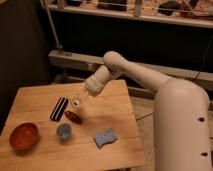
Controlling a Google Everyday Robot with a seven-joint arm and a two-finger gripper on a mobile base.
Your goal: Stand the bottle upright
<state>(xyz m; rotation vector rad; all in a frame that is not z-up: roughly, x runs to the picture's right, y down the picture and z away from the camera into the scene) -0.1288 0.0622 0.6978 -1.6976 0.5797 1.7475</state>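
My gripper [80, 101] hangs over the middle of the wooden table [115, 110], at the end of the white arm that reaches in from the right. It is shut on the bottle [77, 103], a small translucent whitish cylinder. The bottle is tilted, with one round end facing the camera, and is held well above the table. A dark red oblong object [74, 116] lies right below it. The small blue cup [63, 131] stands in front of that, nearer the table's front edge.
A black striped object [59, 108] lies left of the gripper. A red-brown bowl [23, 136] sits at the front left. A blue sponge [105, 137] lies at the front right. A dark railing and shelf run behind the table.
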